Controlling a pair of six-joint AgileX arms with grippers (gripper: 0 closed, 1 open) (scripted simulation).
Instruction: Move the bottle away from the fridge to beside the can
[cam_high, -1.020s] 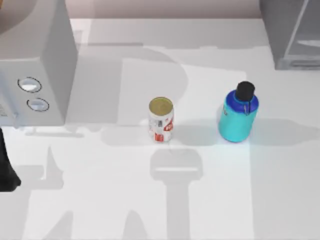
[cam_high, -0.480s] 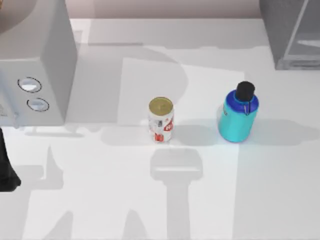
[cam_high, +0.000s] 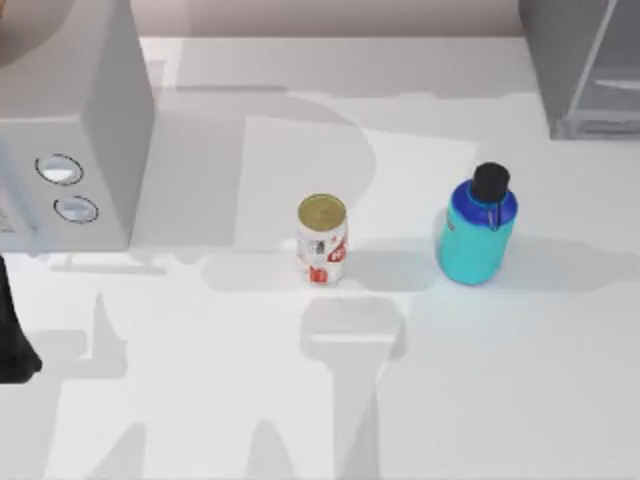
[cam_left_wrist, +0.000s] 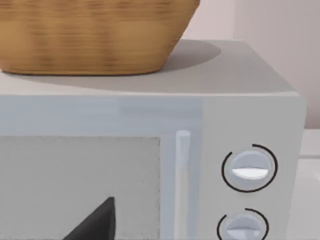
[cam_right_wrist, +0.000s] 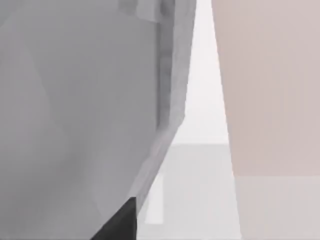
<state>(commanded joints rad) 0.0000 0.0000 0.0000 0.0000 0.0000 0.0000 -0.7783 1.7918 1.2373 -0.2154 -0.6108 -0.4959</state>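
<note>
Fingers partly seen; white table, pinkish wall.

can mid-table, bottle to its right, fridge seemingly far right

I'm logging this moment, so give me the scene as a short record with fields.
bottle: upright on the table, right of centre, apart from the can
can: upright, mid-table
fridge: far right corner
microwave: far left, two dials, basket on top
left arm: parked at the left edge
task state: bottle not yet moved
</note>
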